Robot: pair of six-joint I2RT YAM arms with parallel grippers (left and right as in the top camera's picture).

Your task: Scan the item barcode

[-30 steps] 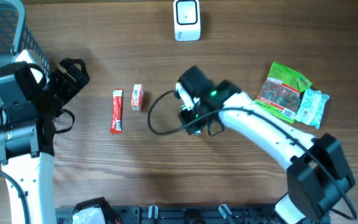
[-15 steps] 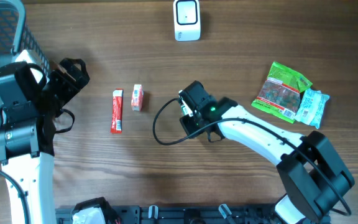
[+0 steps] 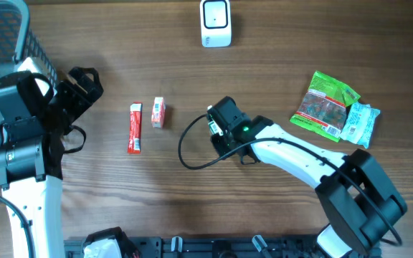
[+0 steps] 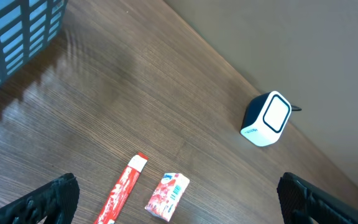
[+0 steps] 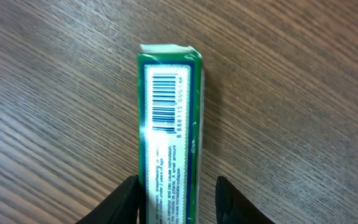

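The left arm (image 3: 20, 136) stands at the frame's left edge, its left gripper (image 3: 83, 80) spread wide. The right arm (image 3: 300, 154) stretches from lower right to centre, its right gripper (image 5: 178, 190) pointing down, jaws partly apart.

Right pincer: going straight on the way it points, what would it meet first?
Probably the green pack, which the right pincer straddles, lying barcode up; the table is right beneath. Depth is hard to judge.
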